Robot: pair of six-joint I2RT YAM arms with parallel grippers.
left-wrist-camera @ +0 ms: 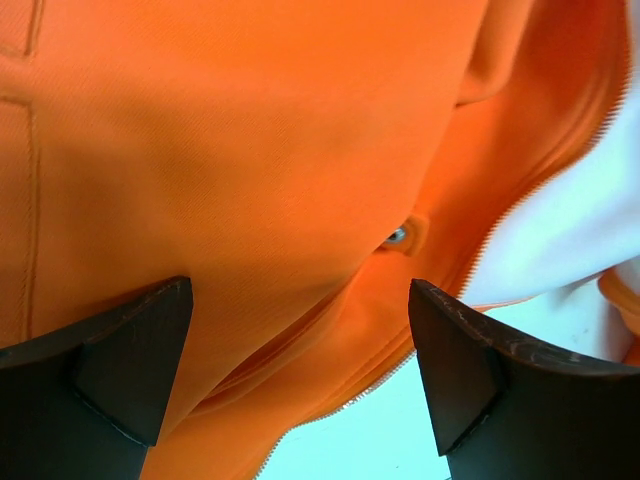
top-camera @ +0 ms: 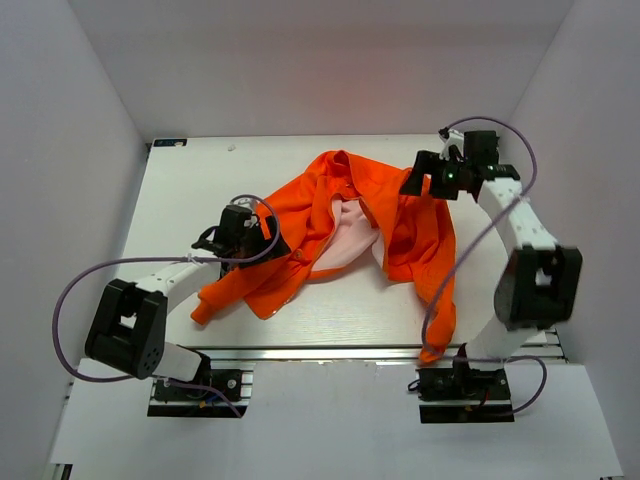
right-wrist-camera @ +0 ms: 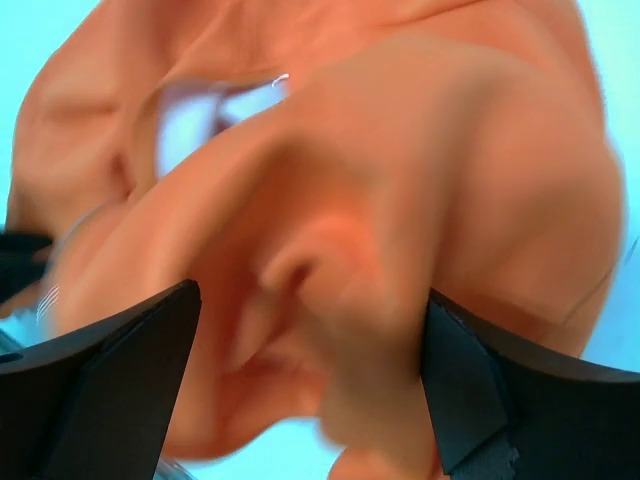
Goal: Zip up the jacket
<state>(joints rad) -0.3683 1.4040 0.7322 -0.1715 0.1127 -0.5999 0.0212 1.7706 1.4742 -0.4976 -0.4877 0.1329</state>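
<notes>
Though meant for zipping, finds the jacket [top-camera: 300,215] open and crumpled at the middle of the table [top-camera: 190,190], fronts parted over pale lining [top-camera: 348,240], baring a zipper [left-wrist-camera: 545,185] edge. Sets the left claw [left-wrist-camera: 300,288] released low over one front near a snap [left-wrist-camera: 397,236], and the right claw [right-wrist-camera: 312,292] likewise released above bunched fabric, grasping nothing, seemingly poised to gather the fronts.

Jacket [top-camera: 300,215]: bright orange, plain weave. Lining [top-camera: 348,245]: pale pink. Zipper [left-wrist-camera: 500,235]: cream teeth on orange tape. Snap [left-wrist-camera: 398,236]: silver-grey. Table [top-camera: 190,190]: white. Arms [top-camera: 165,282]: white links, black joints. Cables [top-camera: 56,310]: purple. Walls [top-camera: 60,120]: pale grey-white.
</notes>
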